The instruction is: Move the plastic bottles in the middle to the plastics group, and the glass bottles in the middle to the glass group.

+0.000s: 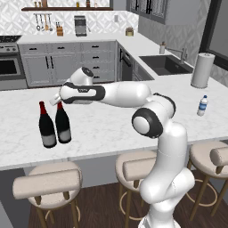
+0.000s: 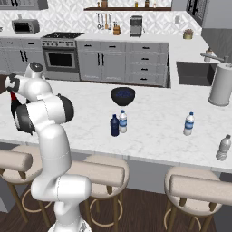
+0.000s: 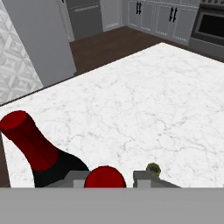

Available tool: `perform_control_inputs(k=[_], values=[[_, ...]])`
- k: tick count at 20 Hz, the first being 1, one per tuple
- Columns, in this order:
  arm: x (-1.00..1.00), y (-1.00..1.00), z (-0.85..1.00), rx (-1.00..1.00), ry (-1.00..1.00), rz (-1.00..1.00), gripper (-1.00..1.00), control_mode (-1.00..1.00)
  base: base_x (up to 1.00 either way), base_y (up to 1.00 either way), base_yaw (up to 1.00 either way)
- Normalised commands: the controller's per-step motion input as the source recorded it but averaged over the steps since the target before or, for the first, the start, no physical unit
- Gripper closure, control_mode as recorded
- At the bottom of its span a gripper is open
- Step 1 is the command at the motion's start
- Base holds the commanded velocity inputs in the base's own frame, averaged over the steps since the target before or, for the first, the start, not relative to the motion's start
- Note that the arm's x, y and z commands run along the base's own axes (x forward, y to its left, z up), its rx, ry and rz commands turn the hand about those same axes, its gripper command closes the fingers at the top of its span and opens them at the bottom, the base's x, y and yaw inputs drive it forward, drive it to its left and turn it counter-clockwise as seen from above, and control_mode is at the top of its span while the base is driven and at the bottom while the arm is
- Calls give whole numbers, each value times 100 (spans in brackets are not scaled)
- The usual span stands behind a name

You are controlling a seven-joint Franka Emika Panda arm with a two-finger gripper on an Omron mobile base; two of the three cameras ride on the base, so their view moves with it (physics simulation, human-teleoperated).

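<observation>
Wine bottle at the glass group, neck between the gripper's fingers.

Marble counter stretching ahead of the tool, grey cabinets and oven beyond it, stools tucked under the near edge. Two tall dark wine bottles standing side by side directly under the gripper; the second wine bottle just off to one side, apart from the fingers. In the hand view, red foil top sitting between the two fingers, open around the neck, with a gap beside it. Placing step judged nearly complete: next, lifting straight up clear of both necks. Still waiting well behind the tool: dark blue bottle and pale bottle, touching or nearly so.
</observation>
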Motion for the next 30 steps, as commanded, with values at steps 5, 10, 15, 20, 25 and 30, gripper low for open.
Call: perform_control_inputs(k=[5,10,15,20,25,30], values=[[0,0,0,0,0,0,-100,-100,0,0,0],[0,0,0,0,0,0,-100,-100,0,0,0],[-56,-8,4,0,-5,0,-100,-100,0,0,0],[-69,-72,24,0,-4,-18,-100,-100,0,0,0],[-72,-100,3,0,0,-33,-100,-100,0,0,0],[-51,-100,8,1,9,-47,-100,-100,0,0,0]])
